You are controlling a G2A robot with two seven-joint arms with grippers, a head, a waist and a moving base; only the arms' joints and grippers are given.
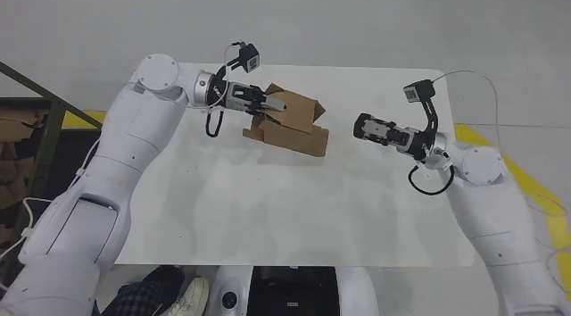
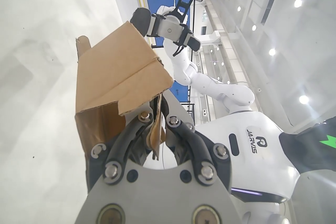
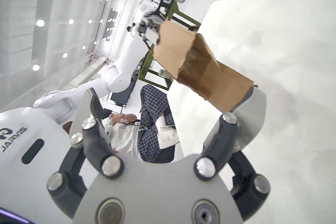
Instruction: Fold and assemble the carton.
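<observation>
While you check the top view, start with the white table (image 1: 268, 218). The brown carton (image 1: 290, 124) is at about 12 o'clock from the table's middle, toward the far edge. It's only part folded, with panels bent at angles and one flap sticking out at its 9 o'clock side. You can tell the underside is held up clear of the table.

The left gripper (image 1: 270, 102) is at the carton's 10 o'clock. It's clenched on that flap. In the left wrist view the gripper (image 2: 157, 112) has both fingers pinched together with a strip of cardboard between them, and the carton (image 2: 118, 72) rises just beyond the tips.

The right gripper (image 1: 361, 126) is at the carton's 3 o'clock, near it but not touching, with bare table showing between them. It's released, and in the right wrist view you see the gripper (image 3: 172, 96) spread wide and holding nothing. The carton (image 3: 199, 70) sits past the fingers, open end facing this way.
</observation>
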